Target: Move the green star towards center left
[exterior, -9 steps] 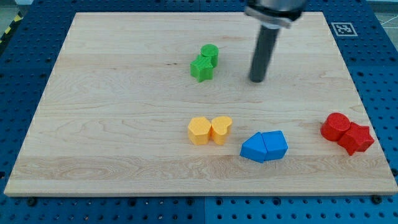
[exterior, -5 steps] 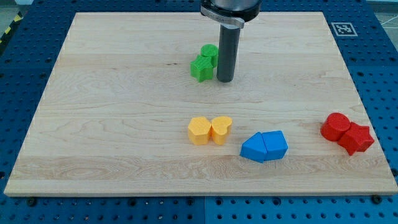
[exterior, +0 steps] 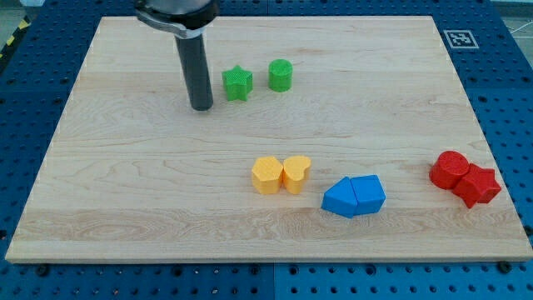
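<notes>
The green star lies on the wooden board, left of centre in the view's upper part. A green cylinder stands apart from it on its right. My tip rests on the board just left of the star and slightly below it, with a small gap between them. The dark rod rises from the tip to the view's top.
Two yellow blocks, a hexagon-like one and a heart, touch near the centre. Two blue blocks touch at the lower right of them. Two red blocks touch near the board's right edge.
My tip swept from the right of the green pair to the star's left. The green star slid left and came apart from the green cylinder.
</notes>
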Motion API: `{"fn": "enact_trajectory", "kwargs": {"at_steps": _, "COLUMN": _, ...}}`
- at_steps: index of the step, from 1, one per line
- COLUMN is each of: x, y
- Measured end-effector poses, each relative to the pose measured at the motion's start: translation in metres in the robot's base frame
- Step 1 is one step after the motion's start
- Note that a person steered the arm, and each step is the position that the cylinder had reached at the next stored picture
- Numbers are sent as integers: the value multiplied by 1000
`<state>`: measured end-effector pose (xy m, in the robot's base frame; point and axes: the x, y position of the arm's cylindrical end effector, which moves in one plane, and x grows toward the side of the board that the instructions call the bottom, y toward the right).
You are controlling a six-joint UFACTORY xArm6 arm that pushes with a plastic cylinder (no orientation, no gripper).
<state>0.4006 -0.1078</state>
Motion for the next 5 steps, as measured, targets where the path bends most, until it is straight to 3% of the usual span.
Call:
{"fn": "enact_trajectory", "kwargs": {"at_steps": 4, "x": 13, "y": 102}}
{"fn": "enact_trajectory", "kwargs": {"at_steps": 5, "x": 12, "y": 102}}
